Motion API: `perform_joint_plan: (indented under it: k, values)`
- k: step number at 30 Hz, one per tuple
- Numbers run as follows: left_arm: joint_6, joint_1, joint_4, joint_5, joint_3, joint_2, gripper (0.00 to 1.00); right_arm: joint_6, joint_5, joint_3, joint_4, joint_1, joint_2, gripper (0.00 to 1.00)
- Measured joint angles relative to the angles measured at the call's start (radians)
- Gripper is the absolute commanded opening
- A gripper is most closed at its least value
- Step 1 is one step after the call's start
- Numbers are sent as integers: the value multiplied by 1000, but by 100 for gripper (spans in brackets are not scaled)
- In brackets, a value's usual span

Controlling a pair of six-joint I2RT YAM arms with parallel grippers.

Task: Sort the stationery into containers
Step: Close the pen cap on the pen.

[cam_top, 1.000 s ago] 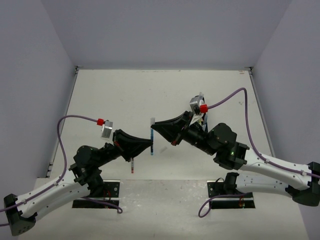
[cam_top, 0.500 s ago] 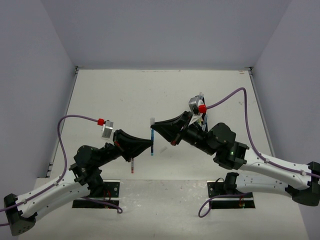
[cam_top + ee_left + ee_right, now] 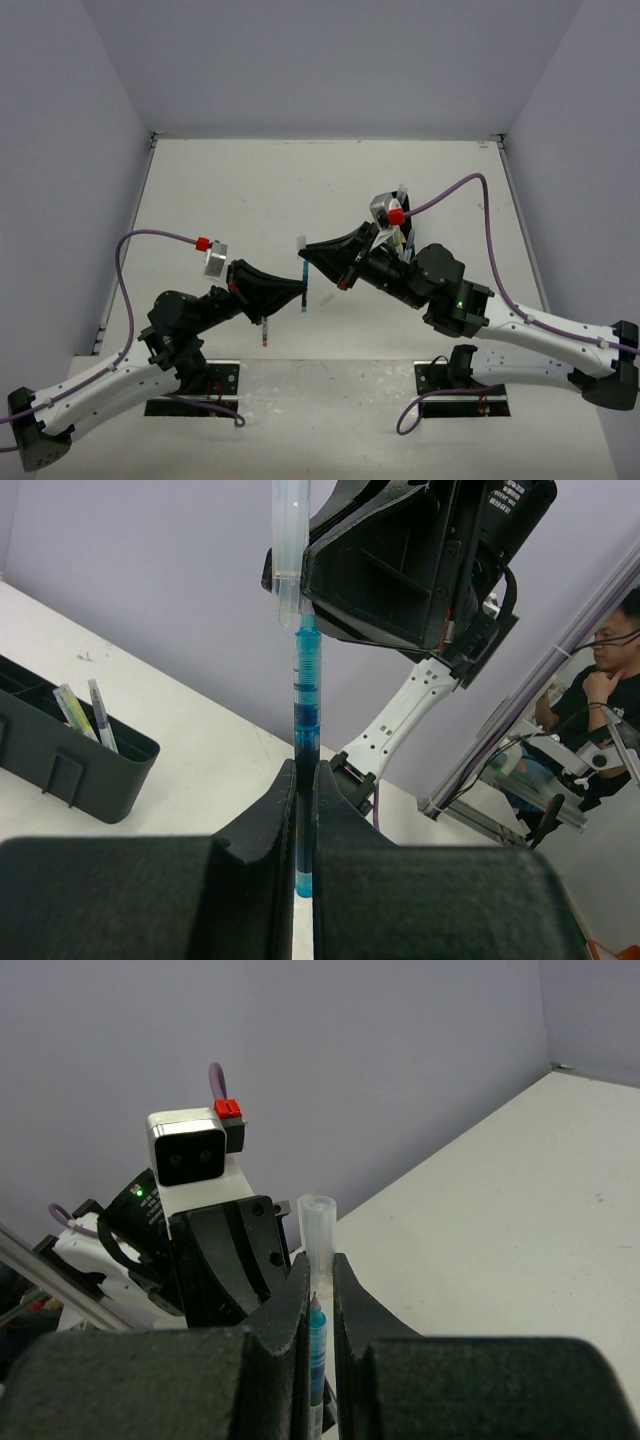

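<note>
A blue pen [image 3: 304, 288] stands upright between the two arms, above the table. My left gripper [image 3: 302, 293] is shut on its lower barrel; in the left wrist view the pen [image 3: 307, 695] rises from between the left gripper's [image 3: 304, 775] fingers. My right gripper [image 3: 303, 252] is shut on the pen's clear cap [image 3: 300, 243], which shows in the right wrist view [image 3: 318, 1222] sticking up past the right gripper [image 3: 319, 1265]. The pen's tip [image 3: 316, 1305] sits just at the cap's open end. The black organiser tray [image 3: 70, 765] holds pens [image 3: 75, 708].
A red pen [image 3: 265, 335] lies on the table below the left gripper. The tray is mostly hidden behind the right arm in the top view [image 3: 402, 238]. Pale purple-grey side walls enclose the table. A person stands outside the cell [image 3: 600, 680].
My right gripper with the clear cap has shifted slightly left and its wrist has risen a little. The left gripper and the blue pen have stayed put.
</note>
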Motion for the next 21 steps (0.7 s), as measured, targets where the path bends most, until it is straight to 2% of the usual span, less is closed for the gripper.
perform_joint_plan:
  k: [21]
  values:
    - [0, 0, 0, 3, 0, 14, 0, -16, 10, 19, -37, 0, -34, 0]
